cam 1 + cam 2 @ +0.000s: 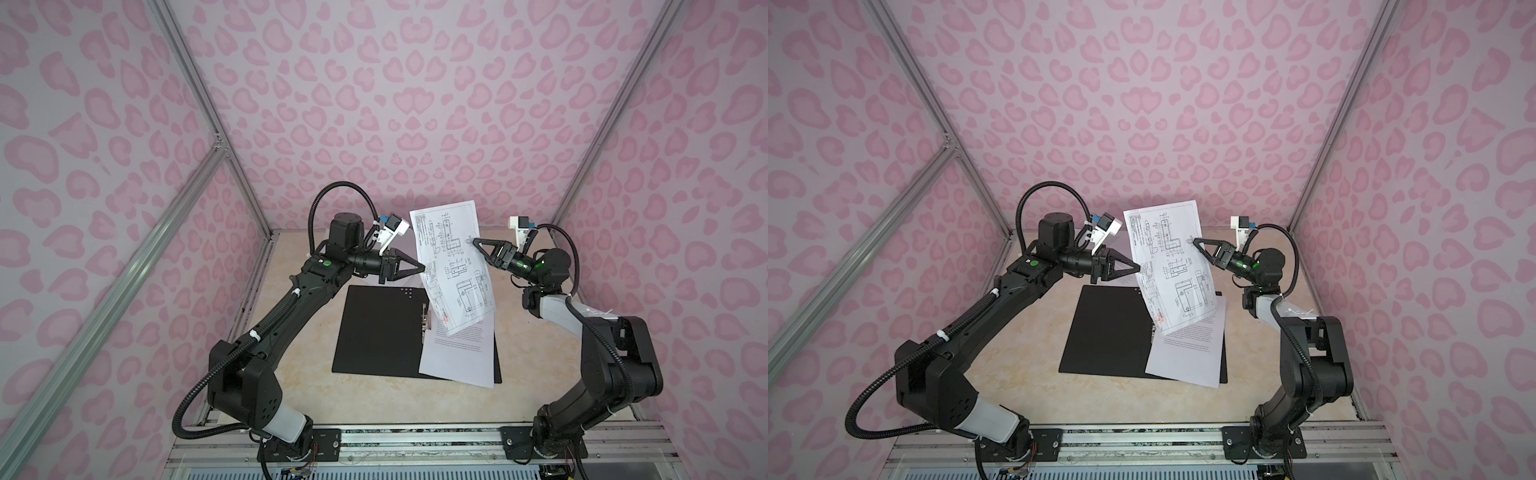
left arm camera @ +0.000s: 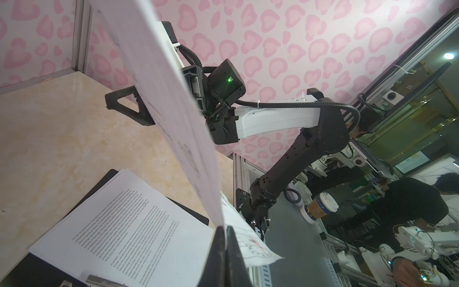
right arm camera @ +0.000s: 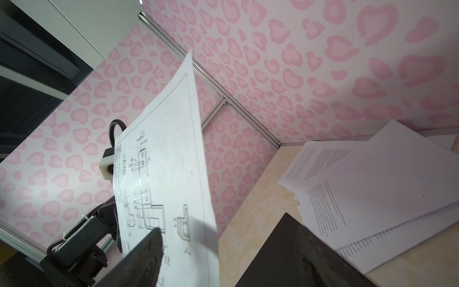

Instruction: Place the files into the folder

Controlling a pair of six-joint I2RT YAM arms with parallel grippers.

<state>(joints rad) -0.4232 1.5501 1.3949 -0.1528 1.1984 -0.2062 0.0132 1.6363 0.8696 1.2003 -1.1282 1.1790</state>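
The folder (image 1: 382, 328) (image 1: 1113, 328) lies open and black on the table, metal clip (image 1: 426, 320) at its spine. Printed text files (image 1: 461, 353) (image 1: 1187, 353) (image 2: 119, 223) (image 3: 372, 186) rest askew on its right half. One file, a sheet of line drawings (image 1: 453, 257) (image 1: 1171, 257) (image 2: 169, 99) (image 3: 169, 174), hangs upright above them. My left gripper (image 1: 422, 270) (image 1: 1138, 269) (image 2: 223, 227) is shut on this sheet's left edge. My right gripper (image 1: 471, 243) (image 1: 1194, 242) (image 3: 222, 223) stands open at the sheet's right edge, one finger on each side of the paper.
Pink patterned walls with aluminium posts (image 1: 232, 166) close in the table (image 1: 299, 374) on three sides. A metal rail (image 1: 415, 436) with both arm bases runs along the front edge. Both arms stand raised above the folder.
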